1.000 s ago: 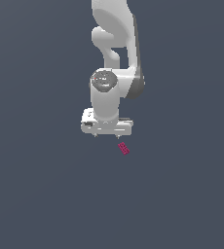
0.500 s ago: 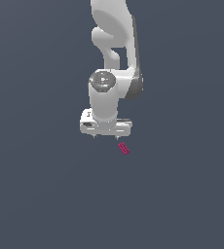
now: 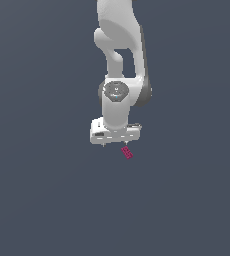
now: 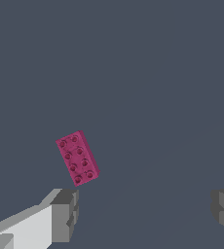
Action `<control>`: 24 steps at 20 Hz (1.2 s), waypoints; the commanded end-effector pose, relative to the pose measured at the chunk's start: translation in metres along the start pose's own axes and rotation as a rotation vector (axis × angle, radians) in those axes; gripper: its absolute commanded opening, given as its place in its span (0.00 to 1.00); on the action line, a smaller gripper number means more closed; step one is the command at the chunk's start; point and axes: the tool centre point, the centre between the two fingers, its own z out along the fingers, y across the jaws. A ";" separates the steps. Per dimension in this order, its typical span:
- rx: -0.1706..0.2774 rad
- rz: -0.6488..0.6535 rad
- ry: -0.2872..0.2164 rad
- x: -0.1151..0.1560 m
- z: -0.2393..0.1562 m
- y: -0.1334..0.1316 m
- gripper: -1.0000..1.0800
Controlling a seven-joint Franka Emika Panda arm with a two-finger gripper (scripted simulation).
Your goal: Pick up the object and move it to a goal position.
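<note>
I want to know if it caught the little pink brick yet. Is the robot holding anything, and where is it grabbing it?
Nothing is held. The gripper is open, and the pink brick lies apart from its fingers, not between them.

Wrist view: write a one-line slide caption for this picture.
Open tool above a dark floor, with the small pink studded brick lying free just beyond one fingertip, not yet between the fingers.

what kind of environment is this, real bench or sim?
Most likely a simulator scene: a flat, featureless grey floor, a clean white robot arm with an open gripper, and a lone pink studded brick.
</note>
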 end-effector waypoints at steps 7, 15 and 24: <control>0.003 -0.255 0.016 0.003 0.030 -0.038 0.96; 0.007 -0.383 0.027 0.004 0.044 -0.058 0.96; 0.008 -0.394 0.027 0.004 0.051 -0.060 0.96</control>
